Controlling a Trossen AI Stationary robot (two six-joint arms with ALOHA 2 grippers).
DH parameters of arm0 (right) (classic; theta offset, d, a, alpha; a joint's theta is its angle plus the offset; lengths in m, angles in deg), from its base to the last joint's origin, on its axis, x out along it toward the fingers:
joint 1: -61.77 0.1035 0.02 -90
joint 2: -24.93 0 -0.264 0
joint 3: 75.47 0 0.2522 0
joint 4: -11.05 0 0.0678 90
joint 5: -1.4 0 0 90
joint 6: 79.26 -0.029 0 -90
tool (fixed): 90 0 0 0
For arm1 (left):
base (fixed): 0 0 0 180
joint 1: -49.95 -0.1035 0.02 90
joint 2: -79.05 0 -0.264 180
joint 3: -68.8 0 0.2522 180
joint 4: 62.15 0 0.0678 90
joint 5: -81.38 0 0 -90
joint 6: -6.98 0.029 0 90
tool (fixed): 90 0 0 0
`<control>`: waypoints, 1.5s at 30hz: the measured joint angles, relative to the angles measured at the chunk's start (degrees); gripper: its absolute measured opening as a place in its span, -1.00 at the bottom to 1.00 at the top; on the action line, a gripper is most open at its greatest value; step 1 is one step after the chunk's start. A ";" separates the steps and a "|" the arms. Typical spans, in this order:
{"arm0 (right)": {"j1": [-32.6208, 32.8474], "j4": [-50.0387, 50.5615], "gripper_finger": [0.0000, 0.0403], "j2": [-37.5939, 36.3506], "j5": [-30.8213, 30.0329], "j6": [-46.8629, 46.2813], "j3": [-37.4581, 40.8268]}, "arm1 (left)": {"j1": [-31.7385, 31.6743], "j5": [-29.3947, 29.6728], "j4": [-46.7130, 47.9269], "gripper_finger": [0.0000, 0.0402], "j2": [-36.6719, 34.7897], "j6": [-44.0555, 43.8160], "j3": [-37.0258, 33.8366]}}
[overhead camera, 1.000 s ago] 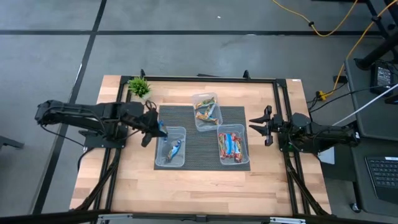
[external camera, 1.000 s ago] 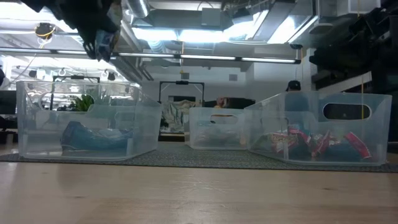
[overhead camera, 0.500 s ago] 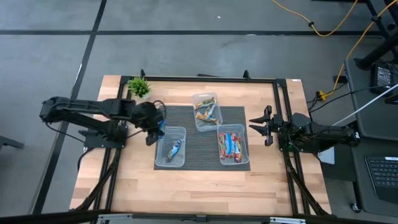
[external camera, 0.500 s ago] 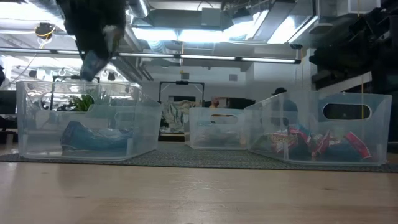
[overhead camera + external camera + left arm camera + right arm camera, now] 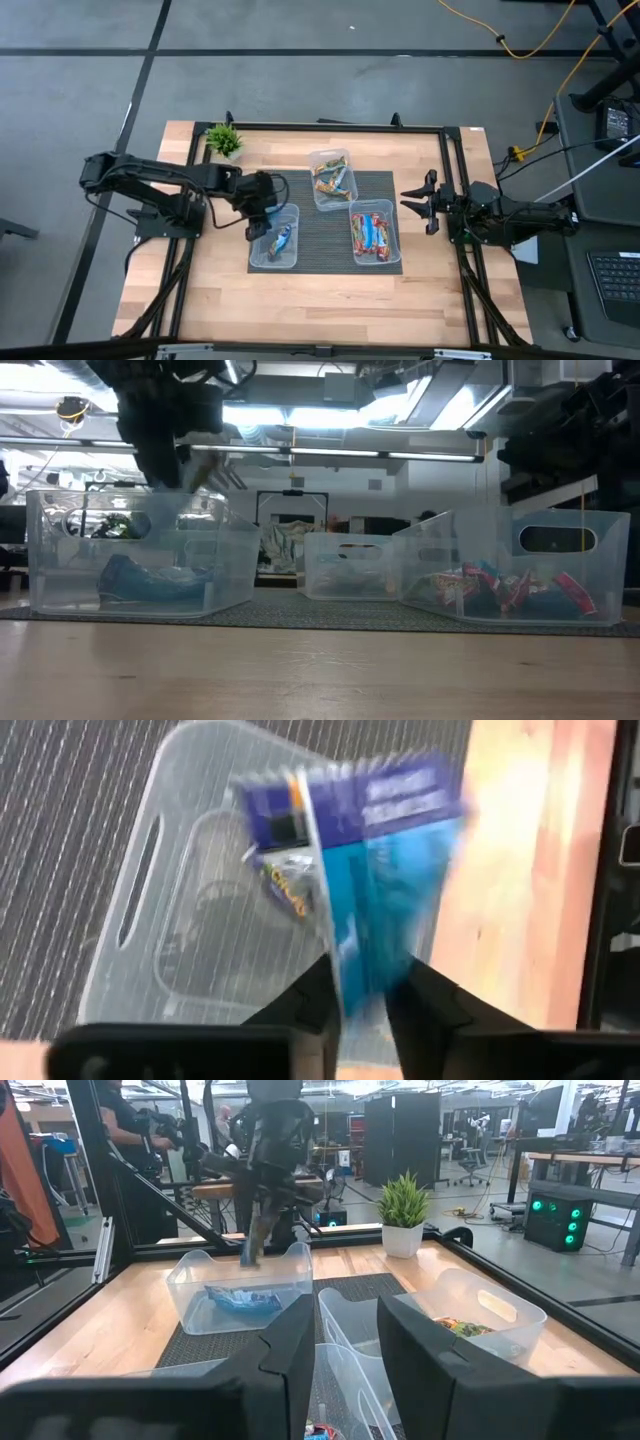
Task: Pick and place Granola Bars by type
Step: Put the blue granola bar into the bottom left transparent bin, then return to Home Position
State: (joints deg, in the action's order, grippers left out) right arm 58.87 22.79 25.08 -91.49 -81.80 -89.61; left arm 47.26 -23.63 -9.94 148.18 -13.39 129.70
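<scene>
My left gripper (image 5: 260,215) is shut on a blue granola bar (image 5: 385,860) over the far left corner of the left clear tub (image 5: 273,250). One blue bar lies in that tub. The far tub (image 5: 332,160) holds brown and gold bars. The right tub (image 5: 375,258) holds red-orange and blue bars (image 5: 372,232). All three tubs stand on a dark mat (image 5: 310,185). My right gripper (image 5: 412,205) waits open and empty near the table's right edge. My left gripper pinches one end of the blue bar (image 5: 362,970) between its two fingers (image 5: 315,995). The fingers slant down from the table's left. The rest of the bar sticks out past the fingertips, clear of the tub below (image 5: 150,910).
A small green potted plant (image 5: 224,139) stands at the far left corner of the table. A black frame rail (image 5: 340,127) runs around the table. Bare wood (image 5: 320,300) lies toward the near edge.
My left gripper has kept the blue bar over the left tub's far left corner. It has come down and tipped more downward, staying shut on the bar.
</scene>
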 joint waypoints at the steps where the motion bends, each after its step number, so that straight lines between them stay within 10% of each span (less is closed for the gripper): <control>1: 0.00 0.00 -0.43 0.00 0.00 -0.01 0.00 | 0.06 0.00 -0.66 -0.65 0.14 -0.02 0.00; 10: 0.02 -0.02 -0.43 0.00 0.00 -0.01 0.00 | 0.06 -6.15 -1.26 -0.17 -2.38 -5.73 2.85; 22: 0.02 -0.01 -0.43 0.00 0.00 -0.01 0.00 | -0.08 -9.63 -1.39 -0.14 -24.61 -0.73 13.44; 29: 0.02 0.00 -0.43 0.00 0.00 -0.01 0.00 | -0.09 3.18 1.46 -0.14 -41.72 7.62 13.62; 39: 0.02 0.00 -0.43 0.00 0.00 -0.01 0.00 | -0.09 38.79 -1.51 -0.14 -62.33 8.08 -1.93; 45: 0.02 -0.01 -0.43 0.00 0.02 -0.01 0.00 | -0.09 35.30 -5.79 -0.14 -68.99 4.34 -20.06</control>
State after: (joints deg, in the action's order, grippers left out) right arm 58.89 22.78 25.08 -91.47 -81.81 -89.61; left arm 47.17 11.67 -15.73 79.19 -9.05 109.64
